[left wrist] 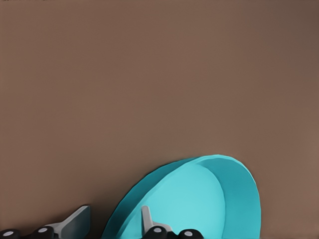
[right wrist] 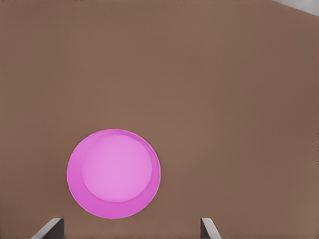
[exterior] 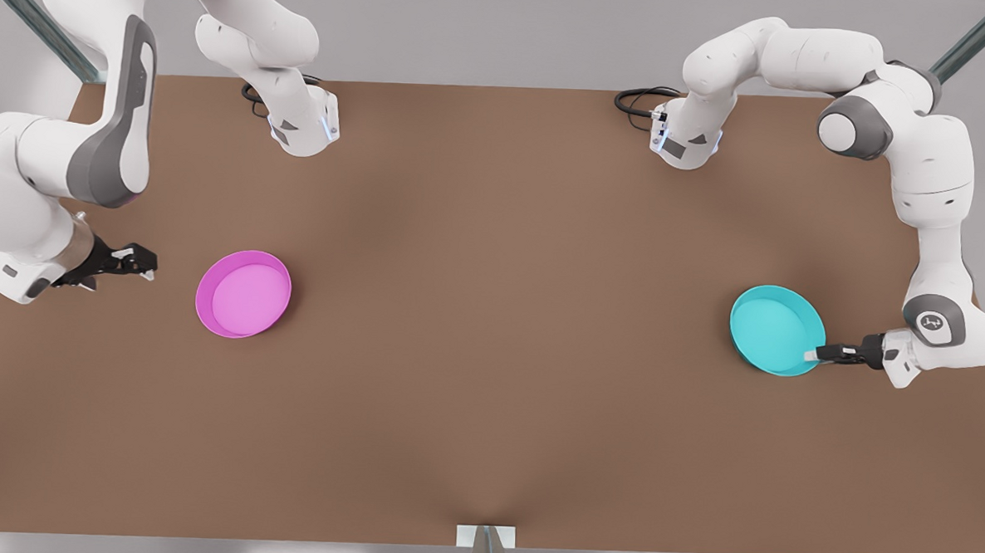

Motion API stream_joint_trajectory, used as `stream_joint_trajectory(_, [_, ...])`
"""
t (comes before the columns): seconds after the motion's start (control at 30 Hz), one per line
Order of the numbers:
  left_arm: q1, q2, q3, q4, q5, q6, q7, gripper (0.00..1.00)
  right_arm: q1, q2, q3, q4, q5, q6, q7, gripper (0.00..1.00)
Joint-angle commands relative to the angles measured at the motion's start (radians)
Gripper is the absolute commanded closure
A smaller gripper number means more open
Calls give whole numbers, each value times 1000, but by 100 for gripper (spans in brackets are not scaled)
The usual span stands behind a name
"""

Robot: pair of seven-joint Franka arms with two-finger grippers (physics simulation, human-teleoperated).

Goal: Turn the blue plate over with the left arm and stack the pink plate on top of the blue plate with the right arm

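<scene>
While the blue plate (exterior: 777, 329) lies open side up on the brown counter (exterior: 488, 376), toward the front view's right, the left tool (exterior: 813, 354) is positioned at the plate's rim on the side facing away from the pink plate (exterior: 243, 293). In the left wrist view, one finger (left wrist: 146, 219) sits inside the blue plate (left wrist: 199, 199) and the other finger (left wrist: 77, 223) outside its wall, with the rim between them; the fingers are spread and not clamped on the rim. The pink plate rests open side up on the counter, well apart from the blue plate, toward the front view's left. The right tool (exterior: 140, 263) hovers beside the pink plate, on the side facing away from the blue plate, without touching it. In the right wrist view, its fingertips (right wrist: 50, 228) stand wide apart, released, with the pink plate (right wrist: 113, 173) ahead of them on the counter (right wrist: 199, 99).
</scene>
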Motion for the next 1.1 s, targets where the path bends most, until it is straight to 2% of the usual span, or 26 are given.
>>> stream_joint_trajectory(0.0, [0, 0, 0, -1, 2, 0, 0, 4, 2, 1, 0, 0, 0, 0, 1, 0])
stream_joint_trajectory(0.3, [0, -51, 52, -7, 15, -112, 15, 4, 7, 2, -2, 9, 0, 2, -7, 0])
stream_joint_trajectory(0.4, [0, -95, 52, -67, 42, -115, 16, 4, 6, 2, -2, 14, 0, 5, -9, 0])
stream_joint_trajectory(0.87, [0, -69, 57, -114, 30, -72, 19, 4, 1, 4, 5, 12, -2, 2, 2, 0])
stream_joint_trajectory(0.93, [0, -68, 57, -114, 30, -74, 19, 9, 1, -1, 6, 14, -2, 2, 1, 0])
stream_joint_trajectory(1.07, [0, -77, 57, -114, 30, -89, 17, 9, -1, 5, 6, 16, 0, 6, -1, 0])
